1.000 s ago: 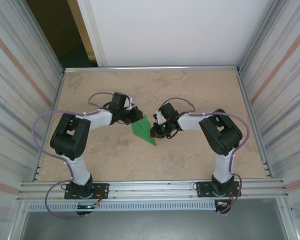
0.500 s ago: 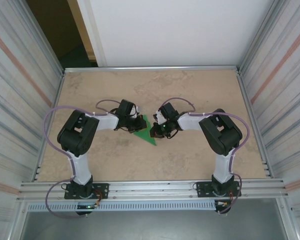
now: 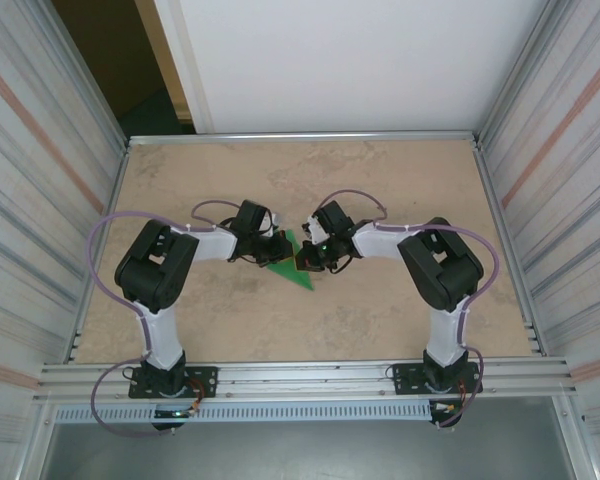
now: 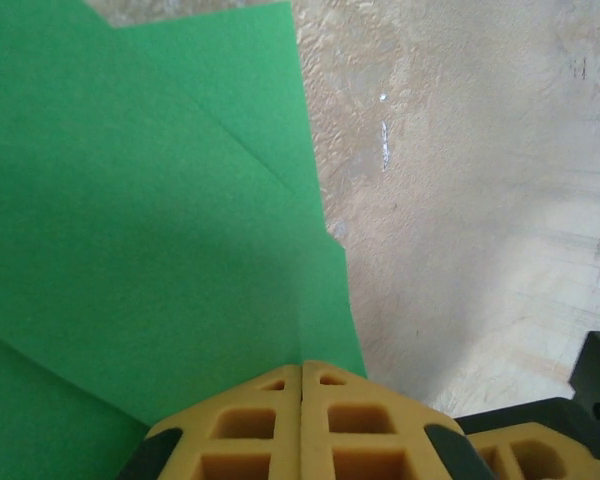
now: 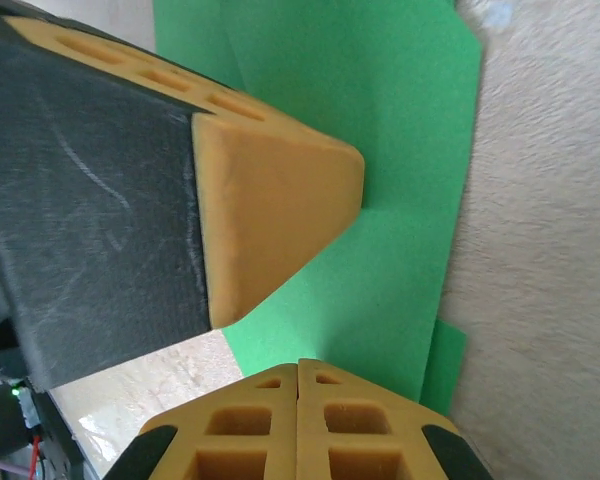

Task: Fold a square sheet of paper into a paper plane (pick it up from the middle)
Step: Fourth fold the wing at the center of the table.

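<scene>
1. The green paper sheet [image 3: 300, 278] lies on the surface [image 3: 380, 180] around its middle, between the two claws. Its outline is an uneven wedge that tapers toward the near edge.
2. Some folding looks done. The left wrist view shows overlapping layers, diagonal creases and a stepped right-hand edge where one flap lies over another.
3. The left claw [image 4: 301, 385] is fully closed, tips together, at the edge of the sheet. It appears to press on the paper rather than hold it, though I cannot rule out a pinch on a thin ridge.
4. The right claw [image 5: 298, 385] is also closed, its tips on or just above the other side of the sheet. One finger of the left claw [image 5: 270, 190] hangs close by over the same paper. Nothing is visibly gripped.
5. I judge the task to be about midway. The slim, pointed dart with a centre ridge is not formed yet, so the narrowing folds, the centre fold and the wings seem still to come.
</scene>
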`<state>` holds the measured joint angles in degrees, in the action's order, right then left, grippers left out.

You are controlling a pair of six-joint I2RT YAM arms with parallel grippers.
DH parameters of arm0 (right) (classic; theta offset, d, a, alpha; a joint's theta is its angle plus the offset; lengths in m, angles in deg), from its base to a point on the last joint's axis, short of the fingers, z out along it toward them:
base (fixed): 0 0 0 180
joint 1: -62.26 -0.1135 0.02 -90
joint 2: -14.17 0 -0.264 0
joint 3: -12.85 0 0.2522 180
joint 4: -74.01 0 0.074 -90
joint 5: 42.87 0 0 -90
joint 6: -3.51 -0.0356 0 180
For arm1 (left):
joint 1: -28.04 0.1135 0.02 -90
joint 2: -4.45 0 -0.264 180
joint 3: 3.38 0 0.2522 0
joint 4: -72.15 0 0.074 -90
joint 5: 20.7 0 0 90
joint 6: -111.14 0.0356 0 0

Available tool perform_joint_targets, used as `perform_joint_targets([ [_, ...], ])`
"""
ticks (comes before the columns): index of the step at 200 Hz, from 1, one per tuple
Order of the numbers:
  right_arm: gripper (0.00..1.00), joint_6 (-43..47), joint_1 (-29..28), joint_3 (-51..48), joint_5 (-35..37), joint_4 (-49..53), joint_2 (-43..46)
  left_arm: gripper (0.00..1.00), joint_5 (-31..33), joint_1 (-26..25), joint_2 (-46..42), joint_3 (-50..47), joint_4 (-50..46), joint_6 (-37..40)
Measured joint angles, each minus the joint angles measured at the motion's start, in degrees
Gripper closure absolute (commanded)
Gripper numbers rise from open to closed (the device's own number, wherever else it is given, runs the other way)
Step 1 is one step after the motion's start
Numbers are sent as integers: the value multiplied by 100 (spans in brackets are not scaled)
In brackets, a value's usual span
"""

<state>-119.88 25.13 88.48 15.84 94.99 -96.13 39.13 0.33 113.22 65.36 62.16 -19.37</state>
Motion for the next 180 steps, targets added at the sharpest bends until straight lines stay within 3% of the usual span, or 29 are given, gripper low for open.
perform_joint_targets([
  [70, 95, 109, -37, -190, -13, -79, -15, 97, 31, 0, 0, 13, -50, 0],
  [180, 95, 238, 50, -1891, -57, -168, 1344, 97, 11, 28, 0, 39, -140, 0],
])
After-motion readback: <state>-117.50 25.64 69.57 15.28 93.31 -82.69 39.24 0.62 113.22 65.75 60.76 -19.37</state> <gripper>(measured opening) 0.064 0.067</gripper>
